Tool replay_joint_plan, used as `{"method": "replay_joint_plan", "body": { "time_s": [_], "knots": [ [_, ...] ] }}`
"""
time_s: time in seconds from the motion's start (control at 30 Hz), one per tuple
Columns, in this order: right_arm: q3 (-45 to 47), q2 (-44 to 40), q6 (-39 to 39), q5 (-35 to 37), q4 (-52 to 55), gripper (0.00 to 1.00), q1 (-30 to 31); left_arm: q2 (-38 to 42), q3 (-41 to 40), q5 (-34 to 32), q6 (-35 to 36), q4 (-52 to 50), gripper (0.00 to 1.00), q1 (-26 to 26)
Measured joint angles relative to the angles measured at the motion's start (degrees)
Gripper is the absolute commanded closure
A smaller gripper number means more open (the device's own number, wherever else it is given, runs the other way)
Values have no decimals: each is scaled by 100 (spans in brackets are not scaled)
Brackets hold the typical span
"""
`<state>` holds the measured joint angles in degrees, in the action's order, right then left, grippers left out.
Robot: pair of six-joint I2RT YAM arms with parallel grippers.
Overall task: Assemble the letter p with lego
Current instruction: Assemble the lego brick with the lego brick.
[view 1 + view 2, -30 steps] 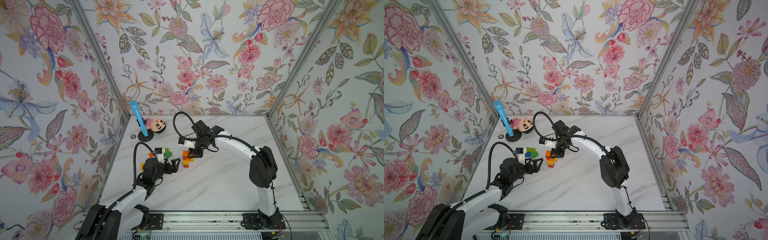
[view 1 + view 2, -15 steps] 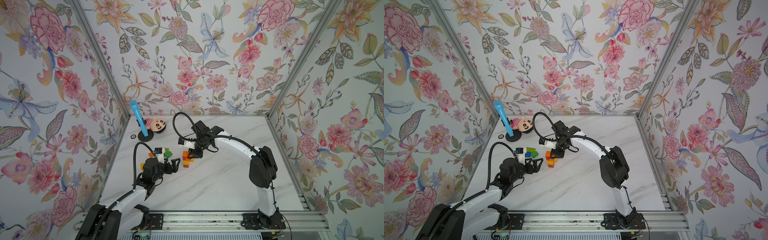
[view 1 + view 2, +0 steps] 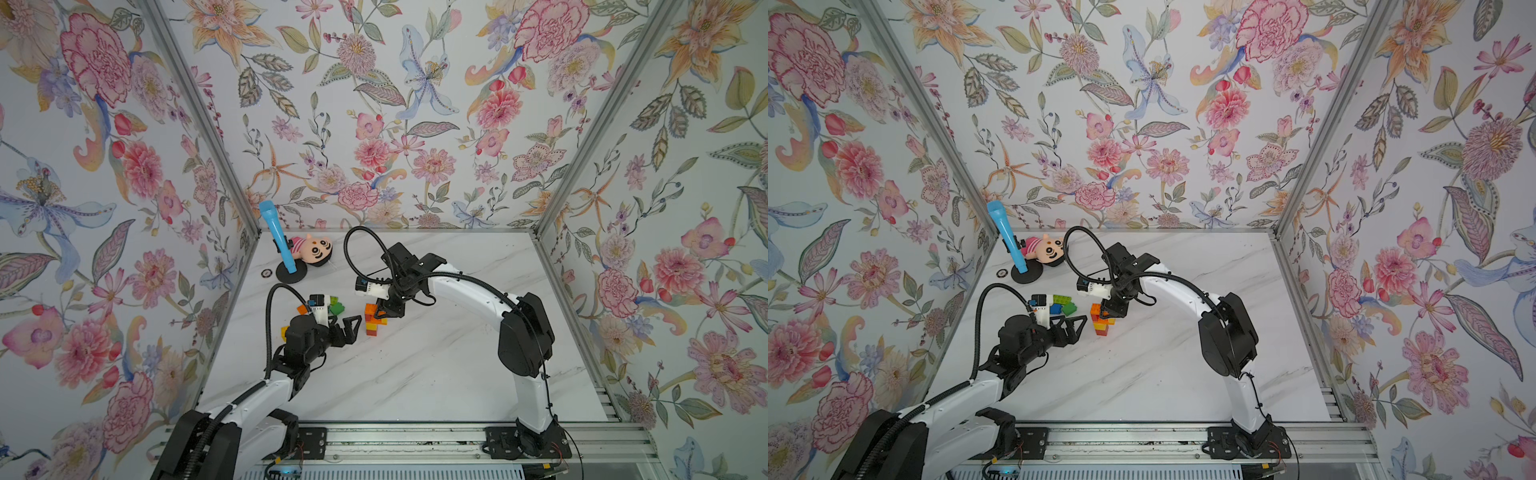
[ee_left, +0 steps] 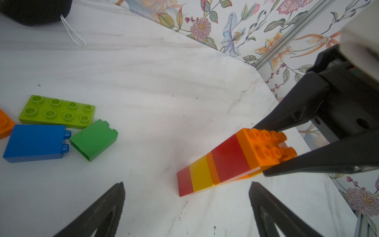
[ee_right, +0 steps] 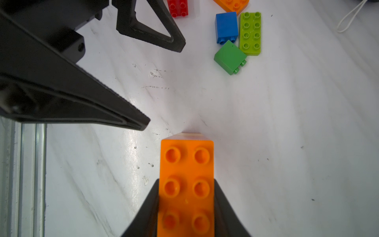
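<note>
A lego stack (image 4: 225, 162) of red, yellow and orange bricks stands on the marble table, seen in both top views (image 3: 371, 323) (image 3: 1101, 322). My right gripper (image 5: 186, 182) is shut on the sides of its top orange brick (image 5: 186, 164), reaching down from above (image 3: 382, 312). The left gripper (image 4: 187, 184) is open and empty, fingers spread wide just left of the stack's base (image 3: 353, 330). Loose lego lies further left: a lime plate (image 4: 57, 111), a blue brick (image 4: 34, 142), a green brick (image 4: 93, 139), an orange one (image 5: 231, 4) and a red one (image 5: 178, 8).
A plush doll (image 3: 313, 249) lies at the back left beside a blue microphone (image 3: 279, 239) on a black round stand. A small dark ring (image 3: 266, 273) sits near the left wall. Floral walls close three sides; a metal rail (image 3: 415, 440) runs along the front.
</note>
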<state>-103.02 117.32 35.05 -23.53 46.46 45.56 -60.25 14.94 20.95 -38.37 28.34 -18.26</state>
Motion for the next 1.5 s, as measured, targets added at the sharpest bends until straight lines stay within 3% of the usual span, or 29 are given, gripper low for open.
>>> {"method": "replay_joint_plan", "body": {
  "time_s": [0.43, 1.03, 1.5],
  "knots": [
    [0, 0, -42, 37, -22, 78, 37, -597, 385, 249, -518, 614, 11, -188],
    [33, 0, -83, 52, -46, 81, 44, -1532, 636, 166, -1021, 1438, 54, -597],
    [81, 0, -219, 9, -138, 82, 39, -1445, 280, -348, -1198, 1998, 68, -881]
  ]
}}
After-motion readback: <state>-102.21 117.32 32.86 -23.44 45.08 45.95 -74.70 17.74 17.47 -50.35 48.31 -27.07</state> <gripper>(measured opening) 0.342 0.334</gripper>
